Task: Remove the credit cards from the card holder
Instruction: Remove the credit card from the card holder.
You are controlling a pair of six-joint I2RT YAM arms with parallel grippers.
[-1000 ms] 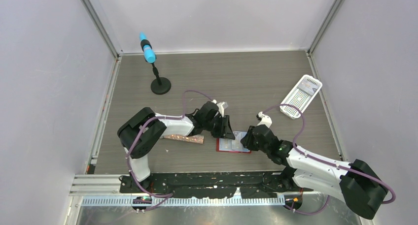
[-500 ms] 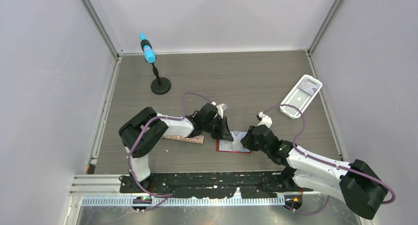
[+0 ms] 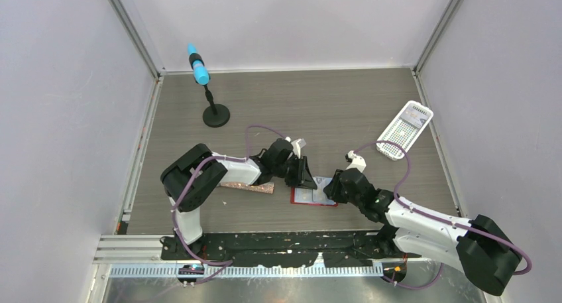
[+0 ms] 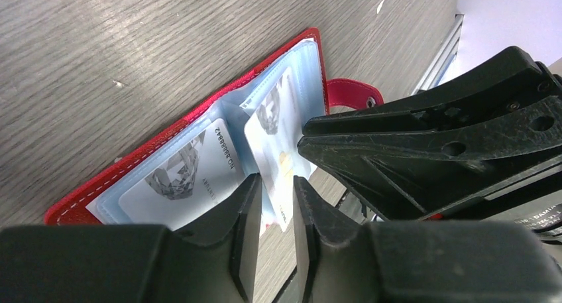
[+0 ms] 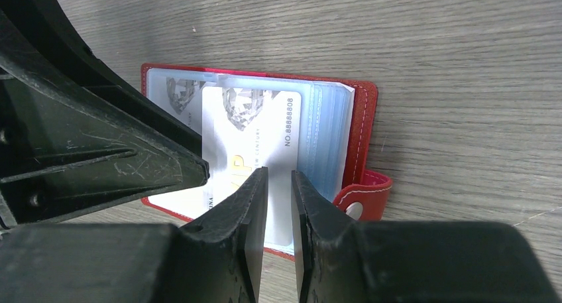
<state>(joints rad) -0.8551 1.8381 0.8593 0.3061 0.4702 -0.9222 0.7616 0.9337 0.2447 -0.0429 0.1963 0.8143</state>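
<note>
The red card holder (image 3: 311, 198) lies open on the table between my two grippers. In the left wrist view the holder (image 4: 166, 134) shows light blue pockets, one card (image 4: 192, 177) in its left pocket and another card (image 4: 275, 144) sticking out toward my fingers. The right wrist view shows the holder (image 5: 366, 117) with a white card (image 5: 255, 127) lying face up. My left gripper (image 3: 309, 181) (image 4: 277, 178) and right gripper (image 3: 331, 190) (image 5: 280, 172) both hover low over the holder. Each has its jaws closed to a narrow slit, with one card tilted up at the gap between the left fingers.
A glittery pink-brown tube (image 3: 247, 186) lies left of the holder under the left arm. A white perforated basket (image 3: 405, 128) sits at the far right. A black stand with a blue top (image 3: 207, 94) is at the back left.
My left gripper has edged slightly down and right toward the holder. The right gripper and the holder have hardly moved.
</note>
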